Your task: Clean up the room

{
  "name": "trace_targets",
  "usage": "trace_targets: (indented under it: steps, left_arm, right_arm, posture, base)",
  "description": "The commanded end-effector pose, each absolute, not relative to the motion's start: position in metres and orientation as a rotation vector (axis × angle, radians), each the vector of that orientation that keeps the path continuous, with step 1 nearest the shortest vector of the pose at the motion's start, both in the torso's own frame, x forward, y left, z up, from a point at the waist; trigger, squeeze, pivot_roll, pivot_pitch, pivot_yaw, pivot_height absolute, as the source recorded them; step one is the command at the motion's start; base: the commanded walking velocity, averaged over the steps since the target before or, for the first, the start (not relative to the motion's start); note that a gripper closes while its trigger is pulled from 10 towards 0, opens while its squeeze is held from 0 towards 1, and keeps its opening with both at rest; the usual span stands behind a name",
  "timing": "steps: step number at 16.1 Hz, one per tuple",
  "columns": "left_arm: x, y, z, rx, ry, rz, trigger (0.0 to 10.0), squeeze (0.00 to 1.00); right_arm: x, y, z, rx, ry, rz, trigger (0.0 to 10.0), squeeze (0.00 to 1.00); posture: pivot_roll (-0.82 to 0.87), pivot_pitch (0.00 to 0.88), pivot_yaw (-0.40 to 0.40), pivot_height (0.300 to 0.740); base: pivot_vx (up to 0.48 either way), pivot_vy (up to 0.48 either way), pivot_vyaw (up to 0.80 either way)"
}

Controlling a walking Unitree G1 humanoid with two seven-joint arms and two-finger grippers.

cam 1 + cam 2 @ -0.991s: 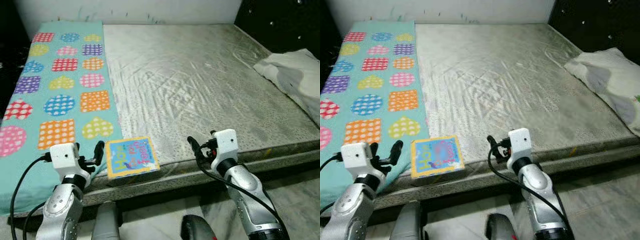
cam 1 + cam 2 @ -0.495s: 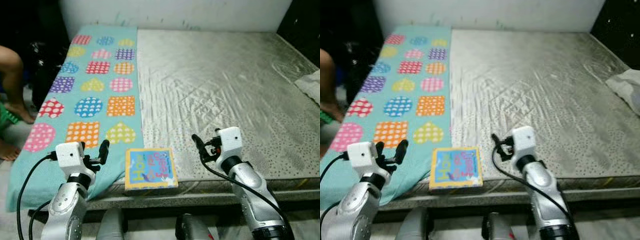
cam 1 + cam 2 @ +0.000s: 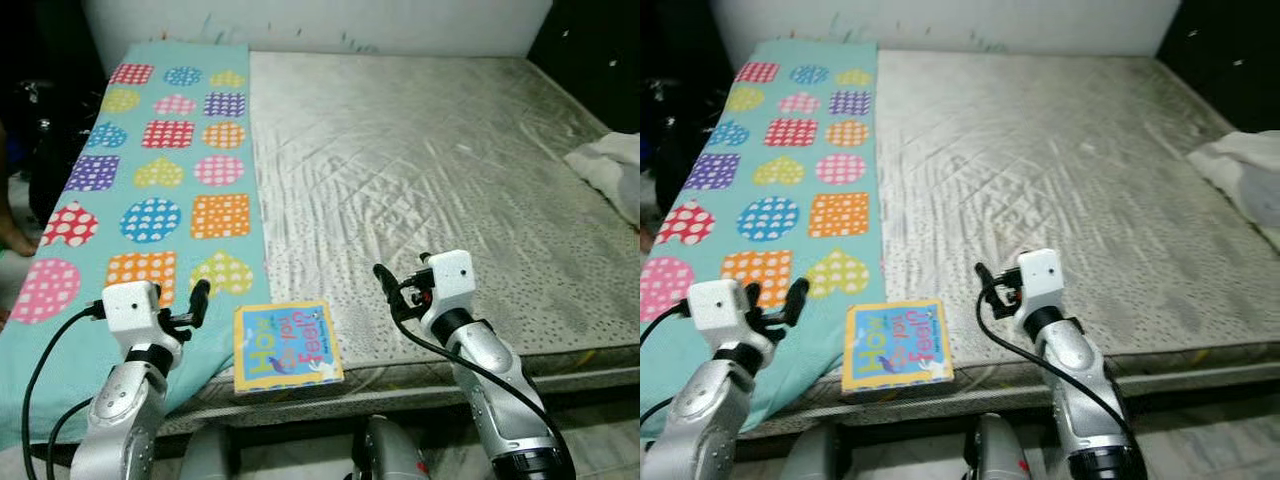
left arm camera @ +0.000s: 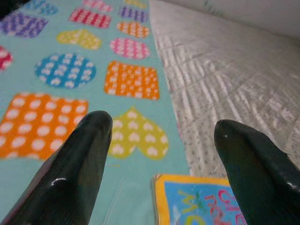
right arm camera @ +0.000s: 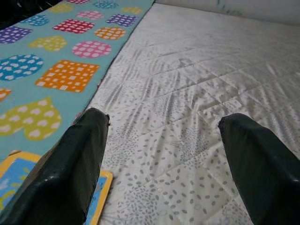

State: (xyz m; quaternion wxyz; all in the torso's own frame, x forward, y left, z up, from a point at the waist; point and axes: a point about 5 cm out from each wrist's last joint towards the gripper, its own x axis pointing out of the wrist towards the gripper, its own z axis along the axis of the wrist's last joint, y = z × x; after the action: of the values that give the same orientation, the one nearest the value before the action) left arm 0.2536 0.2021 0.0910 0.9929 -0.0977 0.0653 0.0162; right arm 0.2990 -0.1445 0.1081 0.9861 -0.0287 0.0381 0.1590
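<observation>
While both arms are hovering low at the near edge of the bed (image 3: 420, 170), the left gripper (image 3: 196, 300) is standing with its fingers spread wide and gripping nothing, poised over the teal patterned blanket (image 3: 160, 190). Just to its right, between the two claws, the book (image 3: 286, 345) is lying flat at the mattress edge, partly on the blanket's border. The right gripper (image 3: 385, 290) is likewise gaping wide and empty, with the book just to its left and bare quilted sheet ahead of it. The book is probably the thing to collect, and, lying flat and thin, it could slide off the edge under a clumsy push, or a finger could snag the blanket and drag it along. Far to the right of that claw a pale crumpled cloth (image 3: 610, 170) is resting, and a white wall (image 3: 320, 20) is closing the far side.
</observation>
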Motion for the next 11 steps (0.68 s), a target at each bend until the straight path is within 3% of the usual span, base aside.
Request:
trace_targets:
  steps: [1,4,8,11]
  left_arm:
    - [0.252,0.203,0.087,-0.208,0.161,0.038,10.0,0.00]
    - [0.251,0.206,0.079,-0.238,0.226,0.055,10.0,0.00]
    - [0.252,0.221,0.070,-0.373,0.293,0.131,10.0,0.00]
    - [0.252,0.225,0.062,-0.377,0.357,0.113,10.0,0.00]
  right_arm:
    - [0.297,-0.147,0.106,-0.058,0.090,0.316,10.0,0.00]
    - [0.295,-0.148,0.105,-0.053,0.093,0.313,10.0,0.00]
    - [0.293,-0.152,0.105,-0.067,0.097,0.303,10.0,0.00]
    - [0.292,-0.155,0.104,-0.075,0.106,0.302,10.0,0.00]
  posture:
    - [-0.09,0.102,-0.066,0.604]
    - [-0.09,0.110,-0.066,0.584]
    - [-0.10,0.113,-0.071,0.584]
    - [-0.11,0.115,-0.075,0.584]
  base:
    - [0.000,0.000,0.00]
    - [0.000,0.000,0.00]
    - [0.000,0.000,0.00]
    - [0.000,0.000,0.00]
